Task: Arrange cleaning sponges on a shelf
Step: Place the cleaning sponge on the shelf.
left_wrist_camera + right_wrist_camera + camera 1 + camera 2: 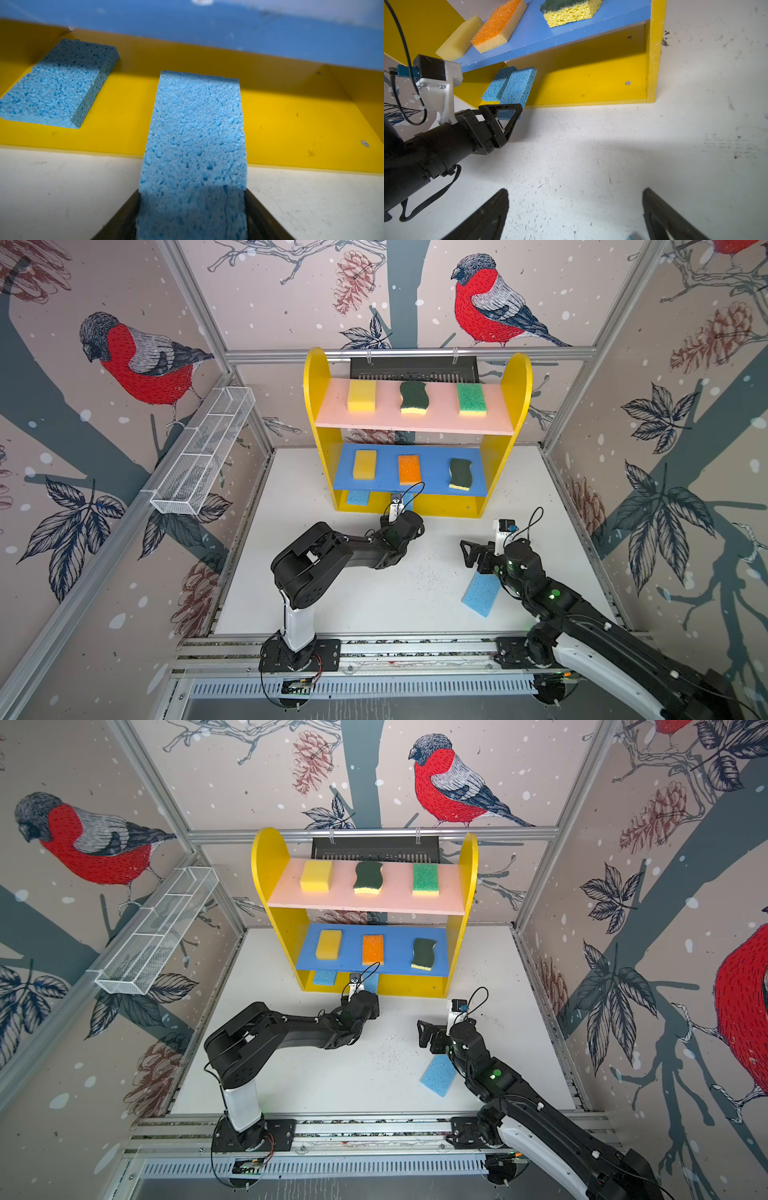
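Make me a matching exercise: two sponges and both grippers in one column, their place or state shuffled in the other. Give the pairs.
1 orange-topped sponge
2 green-topped sponge
3 left gripper
4 right gripper

A open, holding nothing
B on the pink upper board
C shut on a blue sponge
D on the blue middle board

Pairs: 1-D, 2-B, 3-C, 4-A

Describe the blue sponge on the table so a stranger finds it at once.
Look at the white table in front of the yellow shelf. Near the right arm lies a flat light-blue sponge, set askew. It alone is off the shelf and ungripped.
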